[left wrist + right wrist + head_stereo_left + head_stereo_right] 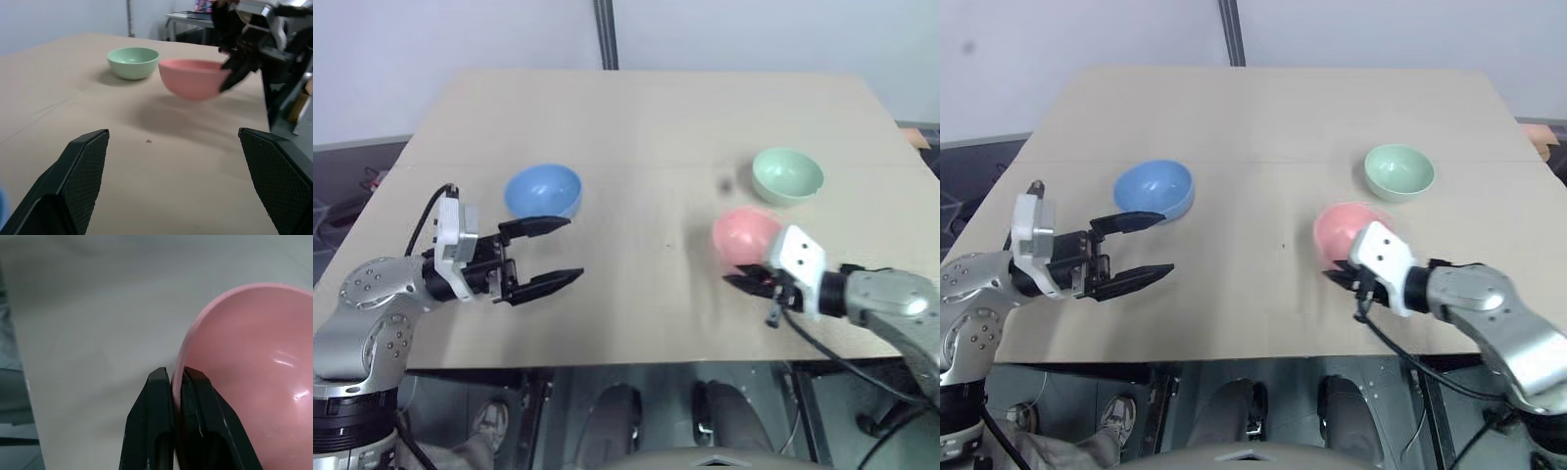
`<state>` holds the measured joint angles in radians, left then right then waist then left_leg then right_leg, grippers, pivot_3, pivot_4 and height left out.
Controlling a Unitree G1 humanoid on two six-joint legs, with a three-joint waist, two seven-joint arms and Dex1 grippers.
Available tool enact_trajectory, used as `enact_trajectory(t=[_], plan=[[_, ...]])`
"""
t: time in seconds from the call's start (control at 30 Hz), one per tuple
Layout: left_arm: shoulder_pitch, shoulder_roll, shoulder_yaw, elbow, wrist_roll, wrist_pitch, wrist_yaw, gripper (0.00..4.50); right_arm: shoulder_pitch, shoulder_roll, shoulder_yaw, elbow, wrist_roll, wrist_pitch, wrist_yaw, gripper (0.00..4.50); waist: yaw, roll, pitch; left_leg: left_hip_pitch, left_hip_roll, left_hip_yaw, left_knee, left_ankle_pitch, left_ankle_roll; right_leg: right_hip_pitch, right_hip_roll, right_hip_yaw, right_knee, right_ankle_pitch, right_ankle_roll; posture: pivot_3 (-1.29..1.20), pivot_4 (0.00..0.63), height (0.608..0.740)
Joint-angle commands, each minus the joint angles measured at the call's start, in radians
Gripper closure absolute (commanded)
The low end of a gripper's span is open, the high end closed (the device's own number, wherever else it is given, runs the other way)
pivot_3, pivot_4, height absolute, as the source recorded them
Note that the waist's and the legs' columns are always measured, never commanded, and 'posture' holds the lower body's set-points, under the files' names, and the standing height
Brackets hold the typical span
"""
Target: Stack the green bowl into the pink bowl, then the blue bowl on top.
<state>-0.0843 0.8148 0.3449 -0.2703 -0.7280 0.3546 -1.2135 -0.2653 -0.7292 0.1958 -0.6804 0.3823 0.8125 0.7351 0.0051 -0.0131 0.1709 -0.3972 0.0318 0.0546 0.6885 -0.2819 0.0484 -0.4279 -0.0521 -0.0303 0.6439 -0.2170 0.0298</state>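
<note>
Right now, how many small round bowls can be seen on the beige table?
3: the light blue bowl near the open left gripper, the pale green bowl far right, the salmon-pink bowl pinched by the right gripper.

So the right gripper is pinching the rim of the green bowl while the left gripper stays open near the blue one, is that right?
Not quite: the right gripper is shut on the rim of the pink bowl, as the right wrist view shows. The green bowl sits untouched beyond it. The left gripper is open near the blue bowl.

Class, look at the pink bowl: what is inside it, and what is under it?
The pink bowl holds no other bowl; the right end effector pinches its rim. In the left wrist view it looks lifted, its shadow on the table beneath. Its underside is hidden.
</note>
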Motion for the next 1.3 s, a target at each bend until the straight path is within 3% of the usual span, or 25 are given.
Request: enact_trajectory(t=[0.03,0.13,0.17,0.2,0.43,0.57,0.63,0.8,1.03,1.13,1.3], plan=[[-0.01,-0.003,0.012,-0.03,-0.004,-0.016,0.016,0.0,-0.095,0.075,0.124,0.144,-0.1,-0.117,-0.003,4.4,0.001,-0.001,-0.001,0.0,0.0,0.0,0.0,0.0,-0.001,0.0,0.0,0.0,0.001,0.0,-0.001,0.0,0.15,0.74],[-0.009,-0.008,0.012,-0.048,-0.011,-0.01,0.033,0.0,-0.157,0.119,0.194,0.256,-0.157,-0.189,0.023,4.4,0.004,-0.001,-0.001,-0.001,0.0,0.0,0.0,0.001,-0.001,-0.001,0.001,0.0,0.002,0.003,-0.005,0.0,0.15,0.74],[-0.008,-0.009,0.012,-0.054,-0.015,-0.007,0.039,0.0,-0.175,0.132,0.207,0.286,-0.174,-0.21,0.025,3.72,0.005,-0.001,-0.001,-0.001,0.0,0.0,0.0,0.001,-0.002,-0.001,0.001,0.0,0.002,0.003,-0.005,0.0,0.15,0.74],[-0.004,-0.01,0.013,-0.06,-0.017,-0.006,0.042,0.0,-0.193,0.152,0.214,0.315,-0.182,-0.221,0.025,3.46,0.005,-0.001,-0.001,-0.001,0.0,0.0,-0.001,0.002,-0.002,-0.002,0.001,0.0,0.002,0.003,-0.004,0.0,0.15,0.74],[0.011,-0.018,0.014,-0.087,-0.023,-0.001,0.063,0.0,-0.245,0.197,0.19,0.351,-0.243,-0.291,0.017,0.04,0.006,-0.001,-0.001,-0.003,0.0,0.001,-0.002,0.002,-0.004,-0.003,0.002,0.001,0.0,0.005,-0.001,0.0,0.15,0.74],[0.012,-0.032,0.007,-0.084,-0.018,-0.009,0.072,0.0,-0.276,0.176,-0.041,0.21,-0.007,-0.186,0.079,0.04,0.008,0.0,0.001,-0.003,0.001,0.001,-0.002,0.001,-0.003,-0.003,0.001,0.001,0.0,0.005,-0.001,0.0,0.15,0.74],[0.008,-0.043,0.001,-0.083,-0.018,-0.009,0.078,0.0,-0.311,0.14,-0.104,0.242,0.004,-0.166,0.077,0.04,0.007,0.0,0.001,-0.002,0.001,0.002,-0.001,0.001,-0.002,-0.003,0.001,0.001,0.0,0.005,-0.001,0.0,0.15,0.74],[-0.007,-0.065,-0.019,-0.081,-0.009,-0.014,0.09,0.0,-0.378,0.051,-0.039,0.61,-0.239,-0.369,0.024,0.04,0.007,-0.004,-0.002,0.0,0.001,0.002,-0.002,0.001,-0.001,-0.001,0.002,0.001,0.001,0.003,-0.005,0.0,0.15,0.74],[0.022,-0.069,-0.008,-0.106,-0.013,-0.015,0.103,0.0,-0.552,0.171,0.008,1.24,-0.403,-0.658,-0.076,0.04,-0.019,-0.003,-0.001,0.0,0.0,0.007,-0.002,0.002,-0.003,-0.004,0.004,0.007,0.002,0.006,-0.002,0.0,0.15,0.74],[0.061,-0.065,0.021,-0.14,-0.025,-0.005,0.121,0.0,-0.618,0.207,-0.006,1.383,-0.423,-0.721,-0.101,0.76,-0.024,-0.003,-0.001,-0.001,0.003,0.009,-0.003,0.003,-0.005,-0.006,0.004,0.01,0.001,0.006,-0.002,0.0,0.15,0.74],[0.103,-0.064,0.045,-0.168,-0.034,-0.003,0.138,0.0,-0.663,0.224,-0.026,1.466,-0.431,-0.774,-0.106,3.11,-0.022,-0.003,-0.001,-0.002,0.004,0.014,-0.005,0.002,-0.005,-0.01,0.005,0.014,0.001,0.006,-0.002,0.0,0.15,0.74]])
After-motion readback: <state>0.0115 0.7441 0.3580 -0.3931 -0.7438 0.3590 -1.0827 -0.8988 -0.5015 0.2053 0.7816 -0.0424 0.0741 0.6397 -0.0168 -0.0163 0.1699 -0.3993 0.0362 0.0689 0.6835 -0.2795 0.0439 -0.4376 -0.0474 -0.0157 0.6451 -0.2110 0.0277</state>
